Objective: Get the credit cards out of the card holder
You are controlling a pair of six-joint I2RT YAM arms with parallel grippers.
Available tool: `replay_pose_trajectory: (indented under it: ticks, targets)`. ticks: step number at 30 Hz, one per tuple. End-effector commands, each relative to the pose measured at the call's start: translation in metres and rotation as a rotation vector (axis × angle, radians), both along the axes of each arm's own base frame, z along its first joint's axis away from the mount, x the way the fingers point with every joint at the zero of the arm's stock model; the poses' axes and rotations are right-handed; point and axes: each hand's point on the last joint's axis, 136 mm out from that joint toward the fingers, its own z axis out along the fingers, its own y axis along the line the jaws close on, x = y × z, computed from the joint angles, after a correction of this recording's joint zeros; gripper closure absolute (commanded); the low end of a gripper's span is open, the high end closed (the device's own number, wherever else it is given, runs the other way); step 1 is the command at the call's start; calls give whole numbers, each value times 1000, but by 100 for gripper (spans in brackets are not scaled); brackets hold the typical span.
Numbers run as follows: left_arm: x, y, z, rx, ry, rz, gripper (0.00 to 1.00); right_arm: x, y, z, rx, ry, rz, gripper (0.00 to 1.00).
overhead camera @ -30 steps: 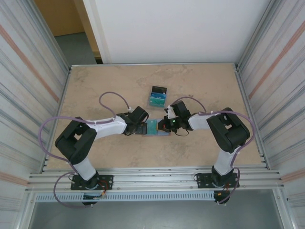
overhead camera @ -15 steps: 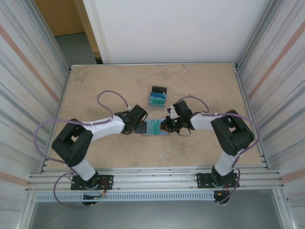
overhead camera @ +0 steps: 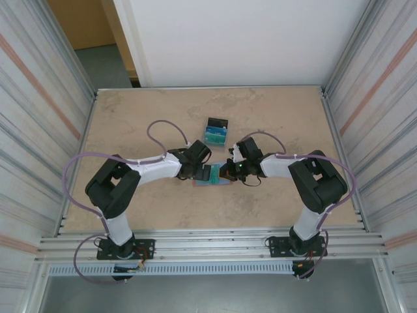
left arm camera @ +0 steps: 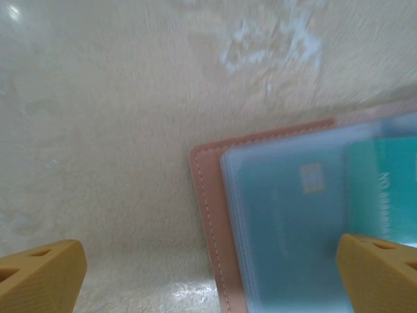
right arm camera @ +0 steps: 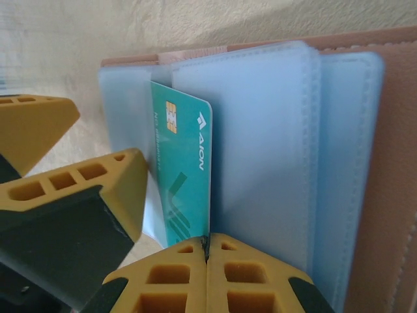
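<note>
The card holder [overhead camera: 212,176] lay spread open on the bench [overhead camera: 143,117], squeezed between the two end effectors. The left end effector [left arm camera: 210,262] hung over the holder's left edge with its fingers spread as wide as they go and nothing between them. The right end effector [right arm camera: 207,249] sat at the holder's right side, fully closed. Its fingertips met right at the near corner of a teal card [right arm camera: 182,176]; whether they actually pinched that card could not be told.

Half a second before, the left end effector had stood off the holder's left edge, leaving most of the holder uncovered. It had since slid in over that edge, with its arm drawn in after it. The right arm and the holder sat as they had.

Inside the holder, the teal card stood partly out of a clear sleeve, and a light blue card [left arm camera: 287,215] lay flat in a sleeve beside the salmon border. Beyond the holder, well apart, a small stack of cards [overhead camera: 214,134] rested on the bench.
</note>
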Motion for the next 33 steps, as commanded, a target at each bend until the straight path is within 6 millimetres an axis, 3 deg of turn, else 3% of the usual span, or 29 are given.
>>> replay_pose_trajectory:
  ticks: [1,8,14,16,21,27,33]
  targets:
    - [-5,4,-2,35,24,4,1,4,4,10,45,-25,-3,94]
    - [-12,8,-13,51,64,5,1,6,17,14,150,-35,17,81]
    - [-13,8,-14,50,64,3,1,7,24,4,171,-15,18,80]
    - [-12,8,-11,46,58,5,1,8,23,2,160,-19,12,84]
    - [-12,10,-3,37,37,8,1,9,9,6,70,-60,0,98]
    - [-12,9,20,-4,-1,-4,1,10,-25,20,-177,-128,6,99]
    - [-8,13,57,-61,-83,0,1,15,-46,52,-319,-249,40,99]
